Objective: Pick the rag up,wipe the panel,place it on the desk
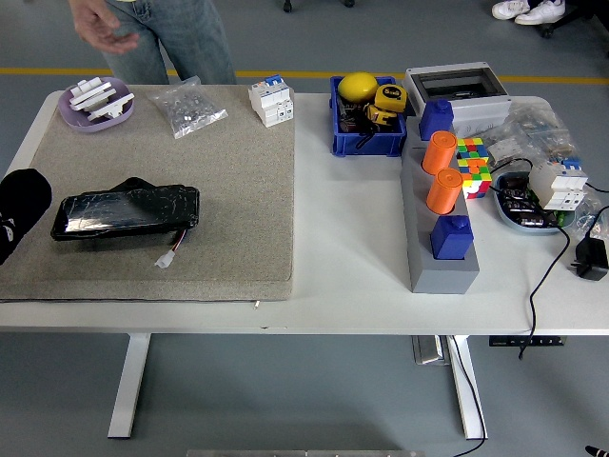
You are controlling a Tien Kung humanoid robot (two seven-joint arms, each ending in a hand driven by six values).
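Note:
The black panel (125,211) lies flat on the beige mat (228,171) at the table's left. A white connector on a short wire (167,258) hangs from its front edge. My left hand (19,209) is at the picture's left edge, just left of the panel and apart from it. It is wrapped in a bunched black rag (25,195), which hides the fingers. The right arm is out of view. A person stands at the far left; their hand (107,29) is lifted off the table.
A purple dish (95,103), a bag of screws (190,109) and a breaker (270,101) sit at the mat's far edge. A blue bin (363,119), a grey rack with orange and blue blocks (442,224), a cube (472,162) and cables lie on the right.

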